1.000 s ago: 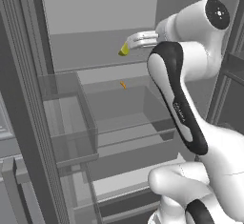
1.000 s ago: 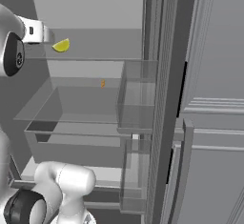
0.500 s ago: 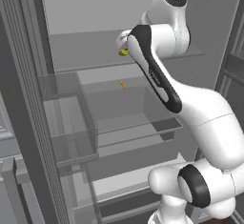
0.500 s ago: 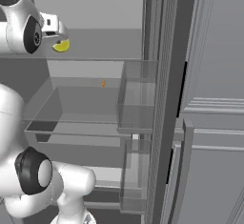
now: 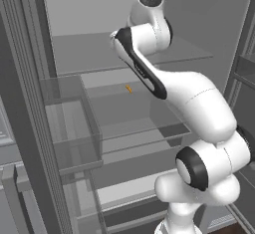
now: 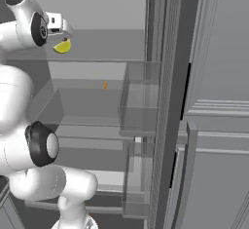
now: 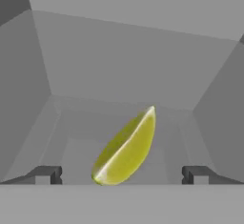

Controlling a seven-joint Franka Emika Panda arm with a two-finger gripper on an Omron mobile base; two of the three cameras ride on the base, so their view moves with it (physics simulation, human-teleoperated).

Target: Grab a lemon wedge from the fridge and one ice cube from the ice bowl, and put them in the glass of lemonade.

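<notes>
The lemon wedge, bright yellow with a pale cut edge, lies on the upper shelf of the open fridge. In the hand view it sits just ahead of my gripper, between the two wide-apart fingertips, and nothing is gripped. From the right base view the gripper hangs open right above the lemon wedge. In the left base view my forearm reaches over that shelf and covers the wedge. The glass of lemonade and the ice bowl are out of view.
A tiny orange speck lies on the shelf below. Clear door bins stand on the opened doors at either side. The fridge's back wall is well behind the wedge. Pale panelled cabinets are at the right.
The arm has swung round and its elbow has risen, bringing the open hand over the lemon wedge on the upper shelf. The wedge itself has stayed where it was.
</notes>
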